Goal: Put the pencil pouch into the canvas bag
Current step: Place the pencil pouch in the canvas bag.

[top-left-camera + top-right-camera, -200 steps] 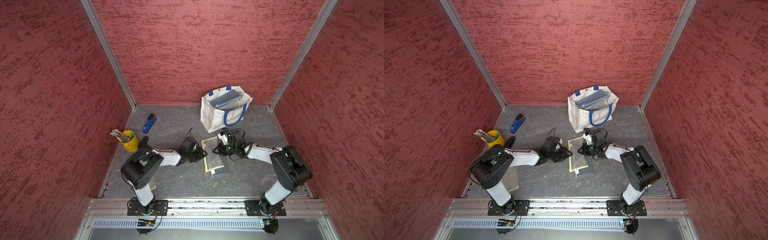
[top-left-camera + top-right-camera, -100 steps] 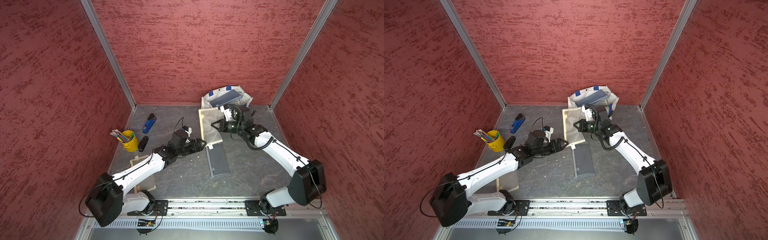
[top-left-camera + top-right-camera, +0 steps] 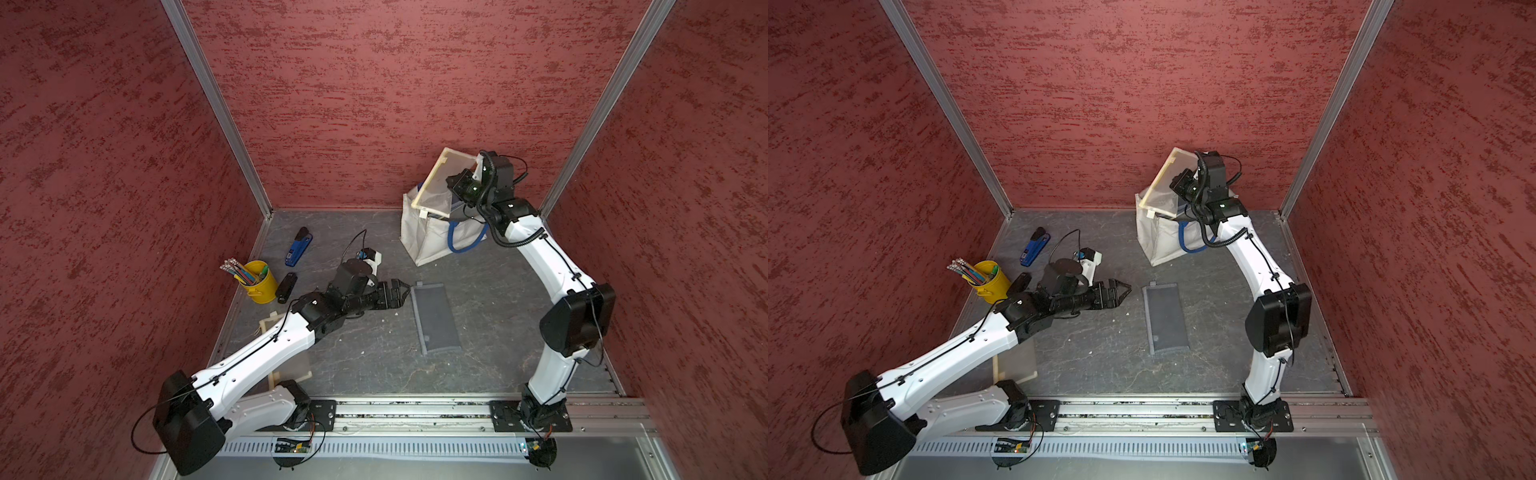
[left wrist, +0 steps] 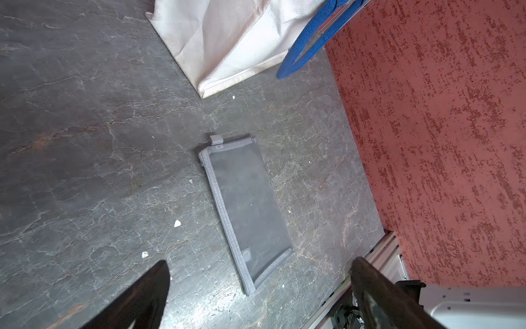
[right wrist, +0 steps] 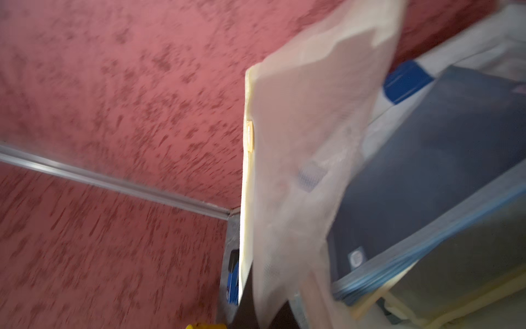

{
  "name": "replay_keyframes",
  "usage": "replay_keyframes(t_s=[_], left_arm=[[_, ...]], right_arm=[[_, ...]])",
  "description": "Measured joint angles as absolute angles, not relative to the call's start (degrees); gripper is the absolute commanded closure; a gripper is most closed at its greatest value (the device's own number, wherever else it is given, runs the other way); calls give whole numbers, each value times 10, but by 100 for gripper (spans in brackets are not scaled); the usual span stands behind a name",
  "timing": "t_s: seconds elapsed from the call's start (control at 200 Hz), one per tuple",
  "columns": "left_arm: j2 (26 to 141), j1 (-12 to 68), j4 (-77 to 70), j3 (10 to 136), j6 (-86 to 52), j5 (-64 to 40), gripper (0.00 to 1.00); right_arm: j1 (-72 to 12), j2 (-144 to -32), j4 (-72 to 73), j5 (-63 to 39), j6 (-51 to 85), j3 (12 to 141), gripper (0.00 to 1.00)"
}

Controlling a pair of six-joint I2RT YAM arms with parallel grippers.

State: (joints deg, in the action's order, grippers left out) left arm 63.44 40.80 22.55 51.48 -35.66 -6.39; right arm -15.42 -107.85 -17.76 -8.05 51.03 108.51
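Now the pencil pouch (image 3: 434,183) hangs over the canvas bag (image 3: 428,243).
Your right hand (image 3: 454,189), clenched on it, has lifted it off the worktop (image 3: 374,353) to the bag's mouth at 1 o'clock; your left hand (image 3: 402,291) has let go, jaws wide, at 9 o'clock of the grey pouch (image 3: 436,318). Likely only the drop remains.

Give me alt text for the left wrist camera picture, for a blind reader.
A flat grey mesh pouch lies on the dark marbled table, just ahead of the left gripper, jaws wide open and empty. Beyond it stands the off-white canvas bag with a blue handle, beside a red textured wall.
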Motion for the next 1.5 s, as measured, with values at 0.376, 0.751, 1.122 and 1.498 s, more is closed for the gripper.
replay_keyframes(t_s=[0.376,0.751,1.122,1.498], left_arm=[[598,405,246,515,-348,-52,1],[601,386,247,513,-342,-57,1],[591,380,240,482,-342,-58,0],[582,369,228,476,-342,-57,1]], right_arm=[[-122,-1125,-174,22,601,1094,100],[-138,-1131,-164,36,636,1028,90],[-147,-1121,-160,39,640,1004,52],[-137,-1021,-197,26,552,1003,26]])
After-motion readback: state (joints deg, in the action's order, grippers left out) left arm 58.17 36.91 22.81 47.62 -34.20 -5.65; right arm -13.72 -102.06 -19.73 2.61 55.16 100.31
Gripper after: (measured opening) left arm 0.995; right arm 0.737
